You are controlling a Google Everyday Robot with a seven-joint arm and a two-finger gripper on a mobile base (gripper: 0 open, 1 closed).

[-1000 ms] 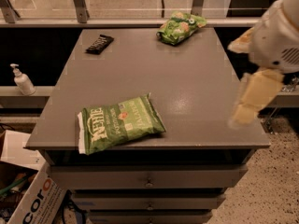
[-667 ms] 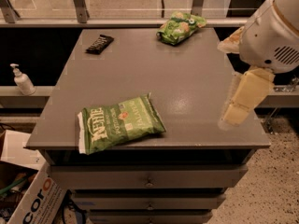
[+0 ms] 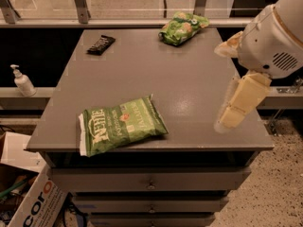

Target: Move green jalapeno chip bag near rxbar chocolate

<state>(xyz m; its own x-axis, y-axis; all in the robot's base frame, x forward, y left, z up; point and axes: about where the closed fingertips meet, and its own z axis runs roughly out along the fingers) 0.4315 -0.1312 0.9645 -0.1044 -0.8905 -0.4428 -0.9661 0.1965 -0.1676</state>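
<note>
The green jalapeno chip bag [image 3: 121, 125], flat with white "Kettle" lettering, lies near the front left edge of the grey table [image 3: 156, 70]. The rxbar chocolate [image 3: 101, 44], a slim black bar, lies at the table's back left. My gripper [image 3: 226, 119] hangs from the white arm [image 3: 272, 37] over the table's right front part. It is well to the right of the chip bag and holds nothing that I can see.
A smaller puffy bright-green bag [image 3: 182, 27] lies at the back right of the table. A white pump bottle [image 3: 22, 81] stands on a ledge to the left. A cardboard box [image 3: 28, 197] sits on the floor at lower left. Drawers run below the tabletop.
The arm and gripper have moved left, further in over the table's right side. The bags and the bar have not moved.
</note>
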